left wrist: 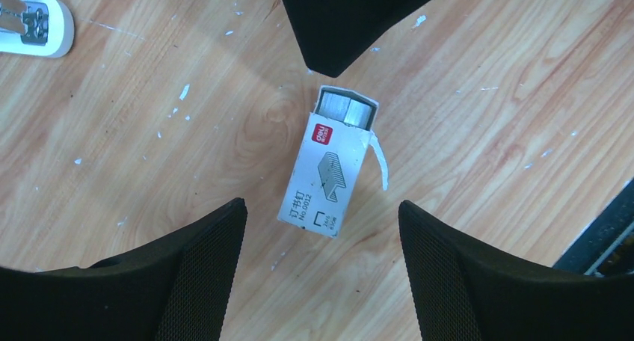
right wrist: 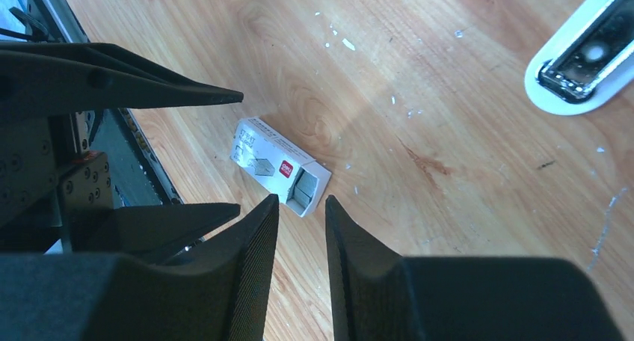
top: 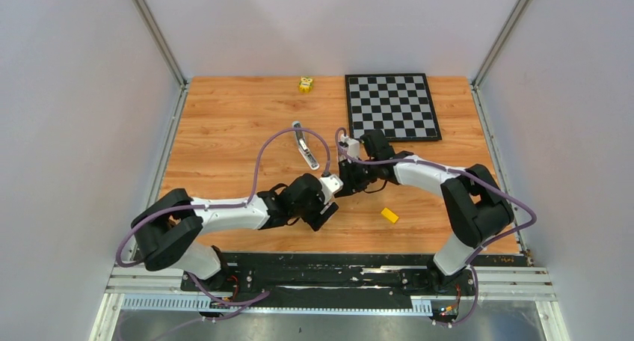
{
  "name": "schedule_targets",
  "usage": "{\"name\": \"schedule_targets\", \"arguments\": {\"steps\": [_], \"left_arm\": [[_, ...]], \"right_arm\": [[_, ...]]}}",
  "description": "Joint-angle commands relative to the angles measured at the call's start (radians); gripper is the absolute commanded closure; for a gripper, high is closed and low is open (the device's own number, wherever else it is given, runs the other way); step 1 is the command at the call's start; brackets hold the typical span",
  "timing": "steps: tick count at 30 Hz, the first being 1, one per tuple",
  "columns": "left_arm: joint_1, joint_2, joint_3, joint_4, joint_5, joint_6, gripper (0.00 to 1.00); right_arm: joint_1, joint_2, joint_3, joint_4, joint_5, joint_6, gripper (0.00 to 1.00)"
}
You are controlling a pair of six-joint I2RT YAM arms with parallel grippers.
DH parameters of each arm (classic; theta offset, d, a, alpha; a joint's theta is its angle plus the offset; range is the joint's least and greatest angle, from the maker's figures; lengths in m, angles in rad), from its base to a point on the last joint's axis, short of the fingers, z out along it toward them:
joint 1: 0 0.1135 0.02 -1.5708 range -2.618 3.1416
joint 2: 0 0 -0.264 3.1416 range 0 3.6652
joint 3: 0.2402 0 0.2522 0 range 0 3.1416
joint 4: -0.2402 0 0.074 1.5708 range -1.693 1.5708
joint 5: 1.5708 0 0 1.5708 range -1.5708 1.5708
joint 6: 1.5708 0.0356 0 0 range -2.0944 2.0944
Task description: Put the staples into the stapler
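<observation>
Here, the staples (left wrist: pixel 345 108) sit in the torn-open end of a small white box (left wrist: pixel 323 178) lying flat on the worktop (left wrist: pixel 134 131). In the left wrist view that end points to 12 o'clock. The left jaws stand wide apart and released, with one finger at 7 o'clock and one at 5 o'clock of the box, gripping nothing. The right jaws (a narrow gap, nothing between them) hover just past the open end at 12 o'clock. The stapler (left wrist: pixel 34 23) lies opened at 10 o'clock, well apart.
</observation>
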Motion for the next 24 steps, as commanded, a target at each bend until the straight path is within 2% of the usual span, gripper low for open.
{"name": "schedule_targets", "arguments": {"steps": [1, 8, 12, 16, 24], "left_arm": [[0.011, 0.056, 0.044, 0.000, 0.026, 0.072, 0.23], [0.013, 0.118, 0.056, 0.028, 0.038, 0.075, 0.28], [0.013, 0.136, 0.049, 0.043, 0.055, 0.104, 0.34], [0.013, 0.140, 0.044, 0.048, 0.058, 0.110, 0.41], [0.012, 0.149, 0.041, 0.058, 0.047, 0.102, 0.56]], "right_arm": [[-0.019, 0.009, 0.003, -0.043, -0.024, 0.029, 0.69], [-0.014, 0.009, -0.013, -0.043, -0.001, 0.069, 0.73], [-0.016, 0.010, -0.011, -0.040, -0.021, -0.004, 0.66], [-0.021, 0.020, 0.003, -0.048, -0.021, -0.024, 0.65], [-0.017, 0.071, 0.023, -0.062, 0.018, 0.037, 0.72]]}}
